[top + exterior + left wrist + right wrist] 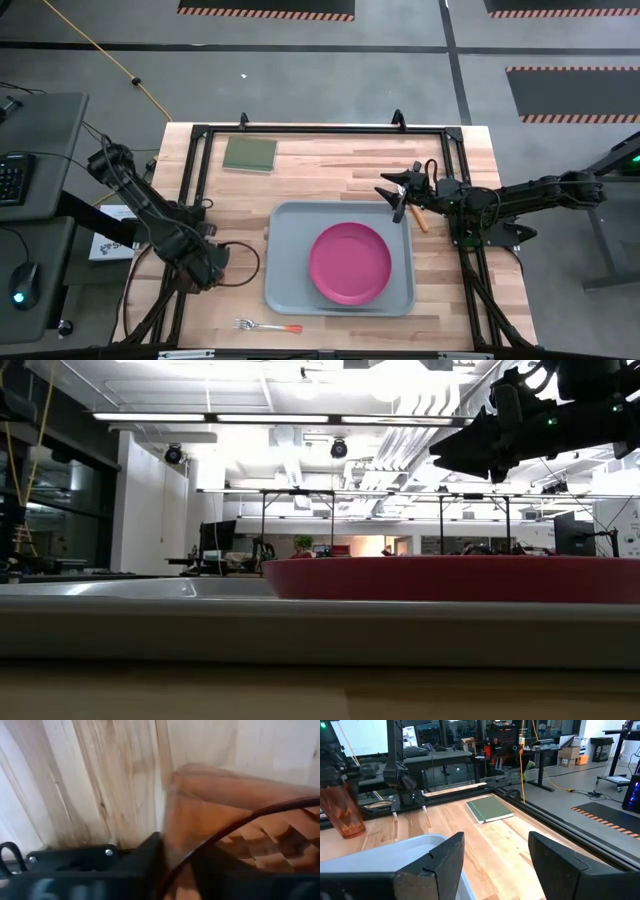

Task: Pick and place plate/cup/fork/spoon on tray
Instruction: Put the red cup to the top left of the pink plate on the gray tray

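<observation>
The grey-blue tray (290,280) lies mid-table with the pink plate (350,262) flat in it; both show in the low view, tray (300,630) and plate (450,578). The orange cup (342,810) stands upright on the table left of the tray, and its rim shows from above (240,265). My left gripper (215,262) is at the cup's rim. My right gripper (398,200) is open and empty above the tray's far right corner, and its fingers show in the right wrist view (495,865). The spoon's orange handle (421,219) lies beside it; its bowl is hidden. The fork (268,326) lies near the front edge. My left gripper holds the cup at its rim (200,850), seemingly with one finger outside the wall and one inside, though the blurred wrist view does not show this plainly. It comes from the table's left side. The cup stands upright with its base (351,832) on the table.
A flat green pad (249,154) lies at the far left of the table and also shows in the right wrist view (490,809). A black frame (320,130) runs around the table's edges. Bare wood lies between the pad and the tray.
</observation>
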Controlling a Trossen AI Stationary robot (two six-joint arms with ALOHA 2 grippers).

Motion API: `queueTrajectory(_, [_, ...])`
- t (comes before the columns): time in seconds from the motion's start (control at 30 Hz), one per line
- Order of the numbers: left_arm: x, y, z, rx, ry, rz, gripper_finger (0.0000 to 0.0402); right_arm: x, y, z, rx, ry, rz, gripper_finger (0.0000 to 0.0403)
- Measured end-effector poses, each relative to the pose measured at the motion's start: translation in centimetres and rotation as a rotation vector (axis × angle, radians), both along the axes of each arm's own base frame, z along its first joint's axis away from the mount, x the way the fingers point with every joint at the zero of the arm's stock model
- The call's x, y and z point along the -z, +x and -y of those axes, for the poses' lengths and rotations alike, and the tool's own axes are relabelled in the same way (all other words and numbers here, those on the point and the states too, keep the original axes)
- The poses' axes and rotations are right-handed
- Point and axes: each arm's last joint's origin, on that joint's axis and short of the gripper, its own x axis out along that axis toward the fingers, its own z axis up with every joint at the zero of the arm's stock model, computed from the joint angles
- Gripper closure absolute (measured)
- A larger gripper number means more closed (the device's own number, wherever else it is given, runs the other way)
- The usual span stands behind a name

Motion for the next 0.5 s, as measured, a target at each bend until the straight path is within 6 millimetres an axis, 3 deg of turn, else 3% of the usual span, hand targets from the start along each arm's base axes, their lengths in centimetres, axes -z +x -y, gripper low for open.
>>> queueTrajectory(0.1, [-1.4, 0.6, -0.2, 0.022, -0.016, 0.017, 0.0390, 0.0, 0.0, 0.0, 0.000, 0.001, 0.000, 0.0190])
queueTrajectory(0.33, [-7.9, 1.9, -2.2, 0.058, 0.133, 0.197, 0.0396, 0.0, 0.0, 0.0, 0.000, 0.001, 0.000, 0.0190])
queueTrajectory(0.5, [-12.4, 4.5, -5.0, 0.014, 0.256, 0.412, 0.0397, 0.0, 0.0, 0.0, 0.000, 0.001, 0.000, 0.0190])
